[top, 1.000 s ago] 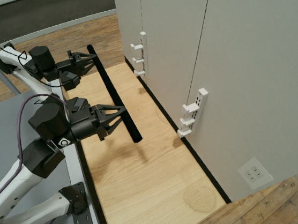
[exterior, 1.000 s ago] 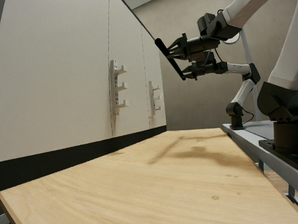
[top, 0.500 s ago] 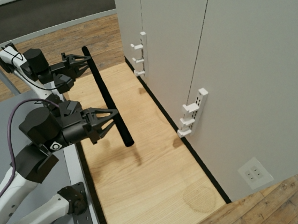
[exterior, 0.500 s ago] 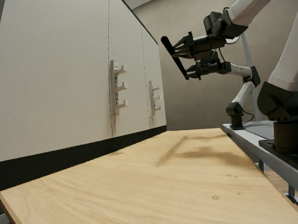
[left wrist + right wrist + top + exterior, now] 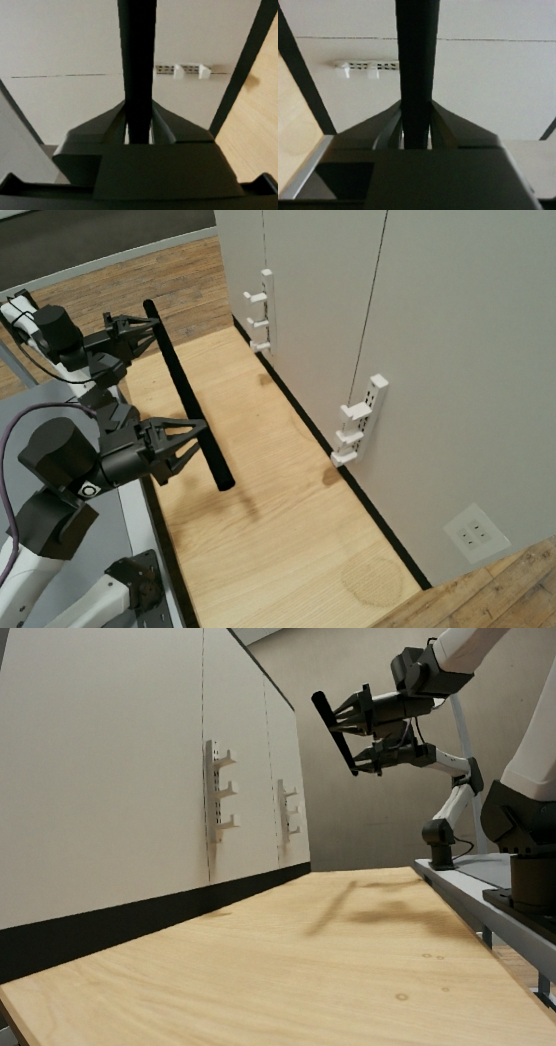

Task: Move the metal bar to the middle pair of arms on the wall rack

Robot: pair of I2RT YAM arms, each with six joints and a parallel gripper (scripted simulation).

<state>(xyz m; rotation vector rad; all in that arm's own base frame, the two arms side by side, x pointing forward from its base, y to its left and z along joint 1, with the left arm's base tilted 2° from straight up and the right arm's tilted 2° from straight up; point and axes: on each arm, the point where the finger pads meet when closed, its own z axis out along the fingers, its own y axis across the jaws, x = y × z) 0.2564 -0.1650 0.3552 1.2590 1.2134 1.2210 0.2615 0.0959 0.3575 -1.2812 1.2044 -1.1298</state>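
- Top view: showing the metal bar [image 5: 181, 382] [image 5: 342, 744] [image 5: 138, 56] [image 5: 417, 56] hanging in the air, slanting from 11 to 5 o'clock, well apart from the wall.
- Clamping onto it toward 11 o'clock with the left gripper [image 5: 156, 324] [image 5: 334, 722] [image 5: 138, 104] [image 5: 419, 2], fingers closing against both sides.
- Gripping likewise toward 5 o'clock with the right gripper [image 5: 202, 430] [image 5: 356, 766] [image 5: 416, 105].- Top view: showing the metal bar [image 5: 181, 382] [image 5: 342, 744] [image 5: 138, 56] [image 5: 417, 56] hanging in the air, slanting from 11 to 5 o'clock, well apart from the wall.
- Clamping it toward 11 o'clock with the left gripper [image 5: 156, 324] [image 5: 334, 722] [image 5: 138, 104], fingers pressing on both sides.
- Clamping it likewise toward 5 o'clock with the right gripper [image 5: 202, 430] [image 5: 356, 766] [image 5: 416, 105].
- Facing the left rack rail [image 5: 268, 285] [image 5: 211, 793] [image 5: 192, 69] toward 1 o'clock and the right rack rail [image 5: 378, 390] [image 5: 281, 808] [image 5: 386, 66] toward 3, both bearing nothing.
- Having the lift done, by the look of it, but leaving the placing undone: needing to reach the left middle arm [image 5: 258, 324] [image 5: 227, 790] [image 5: 178, 71] and the right middle arm [image 5: 349, 437] [image 5: 294, 809] [image 5: 373, 70], then lowering, releasing and backing clear.
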